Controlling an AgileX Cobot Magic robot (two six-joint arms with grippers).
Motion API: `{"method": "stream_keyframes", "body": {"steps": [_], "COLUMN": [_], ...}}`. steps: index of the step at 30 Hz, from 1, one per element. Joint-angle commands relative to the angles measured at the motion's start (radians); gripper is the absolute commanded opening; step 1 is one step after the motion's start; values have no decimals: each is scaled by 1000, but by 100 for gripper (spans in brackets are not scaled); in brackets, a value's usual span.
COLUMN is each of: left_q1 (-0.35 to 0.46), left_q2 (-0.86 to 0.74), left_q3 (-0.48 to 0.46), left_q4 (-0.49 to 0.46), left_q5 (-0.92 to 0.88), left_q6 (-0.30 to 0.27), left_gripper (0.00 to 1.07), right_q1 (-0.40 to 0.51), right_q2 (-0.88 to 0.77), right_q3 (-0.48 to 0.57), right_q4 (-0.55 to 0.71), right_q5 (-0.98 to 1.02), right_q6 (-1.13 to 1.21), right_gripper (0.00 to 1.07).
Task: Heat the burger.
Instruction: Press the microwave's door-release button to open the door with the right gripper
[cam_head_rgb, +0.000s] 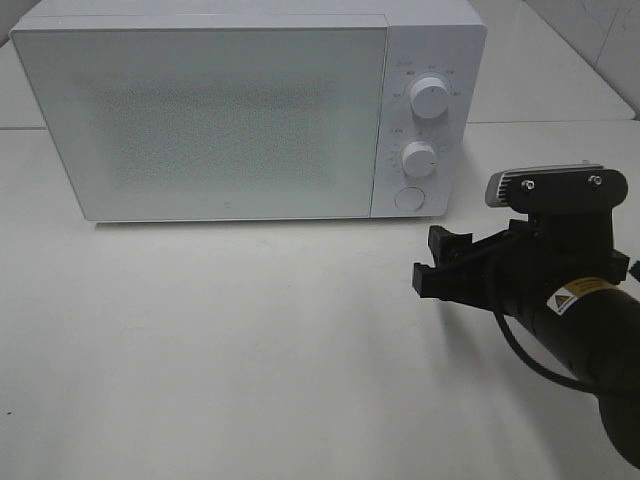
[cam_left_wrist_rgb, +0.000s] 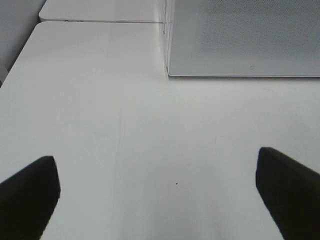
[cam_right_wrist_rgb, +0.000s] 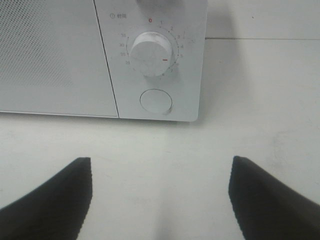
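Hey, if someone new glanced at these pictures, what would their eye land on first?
The big white microwave at the back of the white table dominates, its door shut, with two knobs and a round button down its right side. Next comes the black right gripper, open and empty, poised in front of that control panel. No burger shows in any view.
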Motion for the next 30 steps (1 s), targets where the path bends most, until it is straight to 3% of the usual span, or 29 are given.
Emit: {"method": "stream_keyframes", "body": {"steps": [1, 6, 12, 15, 17, 18, 20, 22, 23, 27, 29, 30], "left_q1": [-3, -3, -3, -3, -3, -3, -3, -3, -3, -3, -3, -3], "left_q2": [-23, -23, -23, -23, -23, -23, -23, -23, -23, -23, -23, -23], "left_q3": [3, 3, 3, 3, 3, 3, 3, 3, 3, 3, 3, 3], "left_q4": [-11, -11, -11, -11, -11, -11, -11, -11, -11, -11, -11, -11], "left_q5": [-5, -5, -5, -5, -5, -5, -5, -5, -5, -5, -5, -5], "left_q6": [-3, -3, -3, -3, -3, -3, -3, -3, -3, -3, -3, -3], "left_gripper": [100, 100, 100, 100, 100, 100, 100, 100, 100, 100, 100, 100], "right_q1": [13, 13, 13, 13, 13, 13, 13, 13, 13, 13, 13, 13], "right_q2": [2, 2, 2, 2, 2, 2, 2, 2, 2, 2, 2, 2], "right_q3": [-1, -1, -1, -1, -1, -1, -1, -1, -1, -1, -1, -1], "right_q4": [20, 20, 20, 20, 20, 20, 20, 20, 20, 20, 20, 20], "right_q5": [-25, -25, -25, -25, -25, -25, -25, -25, -24, -24, -24, -24], "right_q6": [7, 43, 261, 438, 682, 682, 1012, 1076, 1214, 1357, 1480, 1480], "right_gripper": [75, 75, 75, 75, 72, 72, 66, 64, 60, 51, 38, 38]}}
